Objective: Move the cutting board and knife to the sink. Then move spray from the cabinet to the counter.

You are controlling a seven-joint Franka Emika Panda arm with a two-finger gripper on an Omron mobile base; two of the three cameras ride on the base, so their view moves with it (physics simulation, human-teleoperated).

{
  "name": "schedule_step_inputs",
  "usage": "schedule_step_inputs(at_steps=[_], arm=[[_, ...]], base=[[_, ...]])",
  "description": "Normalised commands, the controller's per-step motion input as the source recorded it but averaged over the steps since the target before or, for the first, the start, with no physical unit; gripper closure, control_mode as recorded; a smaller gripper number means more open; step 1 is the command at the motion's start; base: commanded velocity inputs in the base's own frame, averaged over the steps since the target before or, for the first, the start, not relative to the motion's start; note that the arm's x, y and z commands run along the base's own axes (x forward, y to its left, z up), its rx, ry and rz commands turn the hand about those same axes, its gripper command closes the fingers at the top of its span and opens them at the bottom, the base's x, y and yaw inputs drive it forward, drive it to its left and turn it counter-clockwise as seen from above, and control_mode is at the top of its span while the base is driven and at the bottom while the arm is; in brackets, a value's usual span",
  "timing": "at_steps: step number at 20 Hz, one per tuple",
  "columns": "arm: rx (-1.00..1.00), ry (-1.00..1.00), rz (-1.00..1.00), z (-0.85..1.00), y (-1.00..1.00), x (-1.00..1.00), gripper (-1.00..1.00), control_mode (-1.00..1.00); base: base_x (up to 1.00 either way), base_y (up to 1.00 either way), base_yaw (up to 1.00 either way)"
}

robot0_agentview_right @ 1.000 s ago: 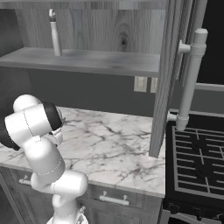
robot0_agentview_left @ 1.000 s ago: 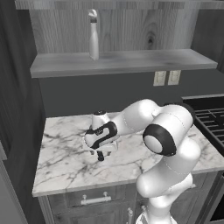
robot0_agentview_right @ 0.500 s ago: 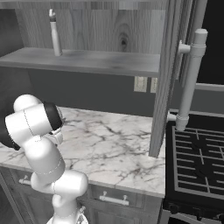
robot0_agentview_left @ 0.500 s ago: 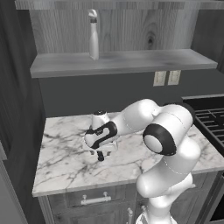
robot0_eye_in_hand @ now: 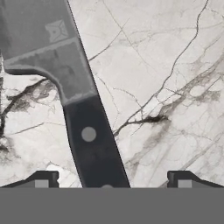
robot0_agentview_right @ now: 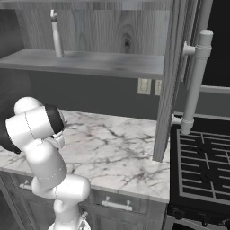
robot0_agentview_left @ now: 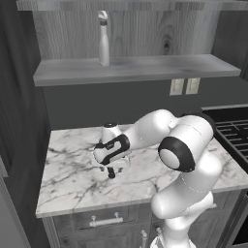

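Note:
The knife (robot0_eye_in_hand: 87,135) lies flat on the white marble counter (robot0_eye_in_hand: 166,65), its grey blade toward the upper left of the hand view and its black handle running down between my fingertips. My gripper (robot0_eye_in_hand: 113,179) is open, one finger on each side of the handle, touching nothing. In the left base view the gripper (robot0_agentview_left: 111,170) hangs low over the counter (robot0_agentview_left: 72,179) with the hand covering the knife. The pale spray (robot0_agentview_left: 103,46) (robot0_agentview_right: 56,39) stands upright on the cabinet's open shelf (robot0_agentview_left: 145,68) (robot0_agentview_right: 99,63). The cutting board and the sink are out of view.
A black grated stove (robot0_agentview_left: 232,131) (robot0_agentview_right: 202,166) adjoins the counter (robot0_agentview_right: 117,152) on the right. An open cabinet door (robot0_agentview_right: 173,76) with a long bar handle (robot0_agentview_right: 195,81) hangs over the counter's right end. Two wall outlets (robot0_agentview_left: 184,86) sit below the shelf.

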Motion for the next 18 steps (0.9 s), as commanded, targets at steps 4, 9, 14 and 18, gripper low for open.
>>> schedule_step_inputs(at_steps=[4,9,14,18], arm=[[0.0,0.0,0.0,0.0,0.0,0.0,-1.0,-1.0],[0.01,0.0,0.0,-0.08,0.0,0.0,-1.0,-1.0],[0.02,0.01,0.0,-0.13,0.0,0.0,1.0,-1.0],[0.01,0.01,0.0,-0.08,0.0,0.0,1.0,-1.0]], base=[[0.0,0.0,0.0],[0.0,0.0,0.0],[0.0,0.0,0.0],[0.0,0.0,0.0]])
